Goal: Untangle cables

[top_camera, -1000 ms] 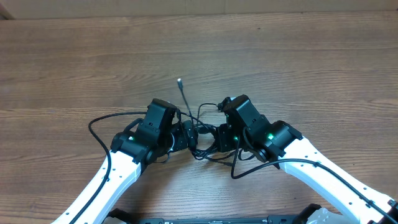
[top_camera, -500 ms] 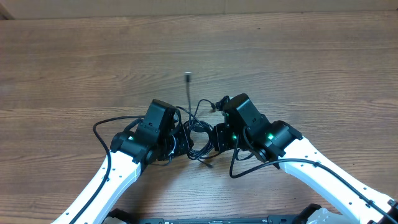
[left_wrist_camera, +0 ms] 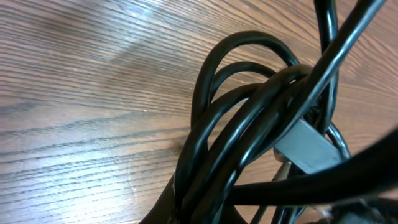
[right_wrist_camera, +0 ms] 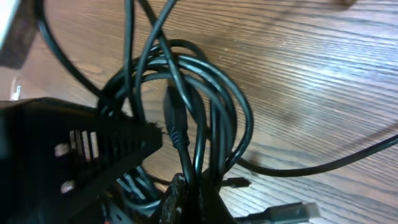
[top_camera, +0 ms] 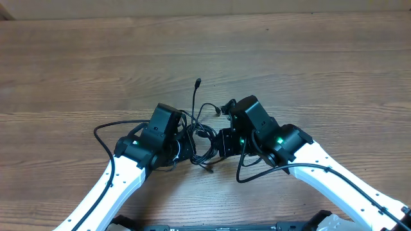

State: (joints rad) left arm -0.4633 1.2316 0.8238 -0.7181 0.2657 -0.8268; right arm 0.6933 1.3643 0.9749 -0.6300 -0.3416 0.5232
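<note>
The cables [top_camera: 203, 131] are a knot of thin black cords between my two grippers at the table's middle. One free end [top_camera: 198, 82] points away across the table, and a plug [top_camera: 209, 170] hangs on the near side. My left gripper [top_camera: 190, 145] is shut on several strands at the knot's left. In the left wrist view the looped cables [left_wrist_camera: 249, 93] rise from the left gripper [left_wrist_camera: 205, 214], with a grey connector [left_wrist_camera: 308, 148] among them. My right gripper [top_camera: 219, 142] is shut on the knot's right side. The right wrist view shows strands pinched in the right gripper [right_wrist_camera: 198, 202] and the cables' loops [right_wrist_camera: 208, 93] above it.
The wooden table [top_camera: 308, 70] stretches wide around the knot. A thicker arm wire [top_camera: 103, 128] loops out left of the left arm, and another arm wire [top_camera: 243, 172] hangs by the right arm. A silver-tipped plug [right_wrist_camera: 292, 213] hangs in the air near the right fingers.
My left gripper has closed on the knot's strands. The free cable end has swung a little to the right, and the knot has shifted slightly between the grippers.
</note>
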